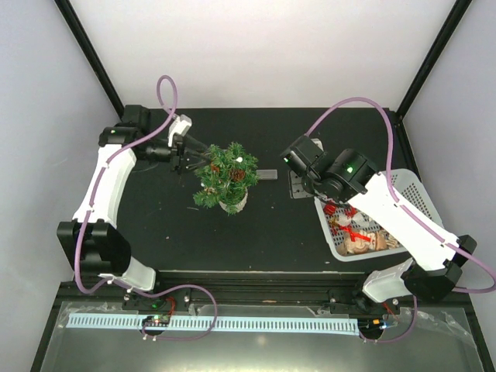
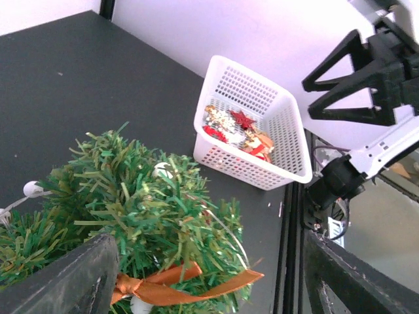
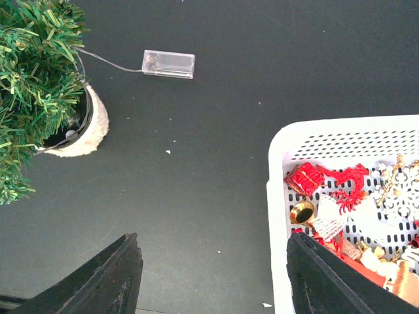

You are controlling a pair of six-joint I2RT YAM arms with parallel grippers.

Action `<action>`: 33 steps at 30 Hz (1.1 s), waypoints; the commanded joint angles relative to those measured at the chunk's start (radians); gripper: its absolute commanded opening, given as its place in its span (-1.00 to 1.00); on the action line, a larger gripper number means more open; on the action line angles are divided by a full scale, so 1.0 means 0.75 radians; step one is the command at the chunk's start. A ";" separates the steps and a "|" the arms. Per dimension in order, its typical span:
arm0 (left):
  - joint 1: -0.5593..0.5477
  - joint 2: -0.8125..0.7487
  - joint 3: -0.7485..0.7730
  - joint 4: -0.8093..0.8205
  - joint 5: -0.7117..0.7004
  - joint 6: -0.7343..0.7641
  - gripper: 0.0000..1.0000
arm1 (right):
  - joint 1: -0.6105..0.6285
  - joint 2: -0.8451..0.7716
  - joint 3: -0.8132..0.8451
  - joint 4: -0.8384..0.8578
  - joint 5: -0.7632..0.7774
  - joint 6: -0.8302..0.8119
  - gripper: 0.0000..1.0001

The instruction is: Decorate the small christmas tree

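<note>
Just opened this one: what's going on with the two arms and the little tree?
The left hand is at the small christmas tree, its fingers open on either side of the branches. An orange ribbon bow sits on the tree close to one finger. The right hand hangs open and empty above the table, at the edge of the white basket of ornaments. The tree also carries a light string, whose clear battery box lies on the table.

White-shelled arm links (image 1: 105, 182); black joint housings (image 1: 97, 248); looping mauve cables (image 1: 165, 89); small green lights (image 1: 350, 166) at the joints
</note>
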 commanded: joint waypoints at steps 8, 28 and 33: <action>-0.055 -0.066 -0.103 0.477 -0.239 -0.352 0.50 | -0.006 -0.091 -0.085 0.038 -0.028 0.063 0.24; -0.111 -0.075 -0.142 0.611 -0.214 -0.414 0.28 | -0.004 -0.120 -0.131 0.043 -0.056 0.084 0.24; -0.115 -0.052 -0.131 0.606 -0.222 -0.400 0.09 | -0.006 -0.119 -0.134 0.031 -0.052 0.088 0.24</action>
